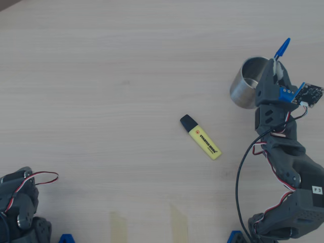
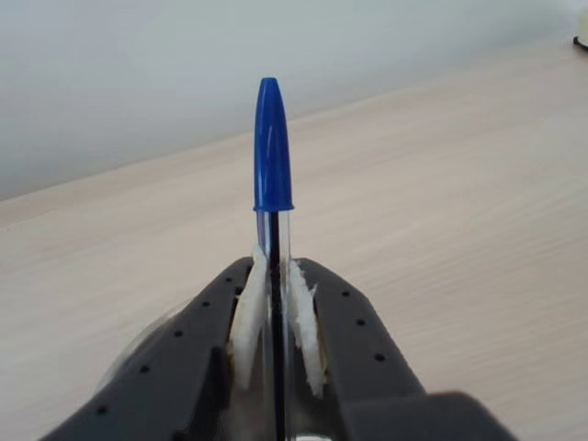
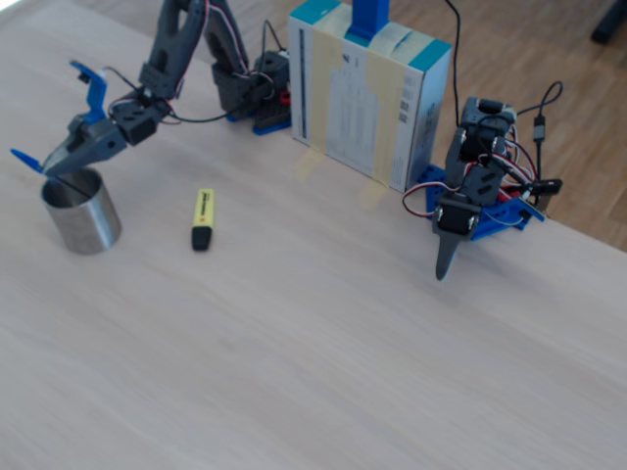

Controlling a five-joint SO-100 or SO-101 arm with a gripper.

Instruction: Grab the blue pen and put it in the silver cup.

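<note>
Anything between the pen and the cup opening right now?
Nothing visible. The gripper is shut on the blue pen, held over the rim of the silver cup, whose open mouth has the pen's lower end in it. The yellow highlighter lies on the table, well clear of the cup.

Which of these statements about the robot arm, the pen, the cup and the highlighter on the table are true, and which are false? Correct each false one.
1. The gripper is shut on the blue pen. True.
2. The pen lies flat on the table. False: it is held up over the silver cup.
3. The yellow highlighter is inside the cup. False: it lies on the table.
4. The cup stands upright. True.
</note>
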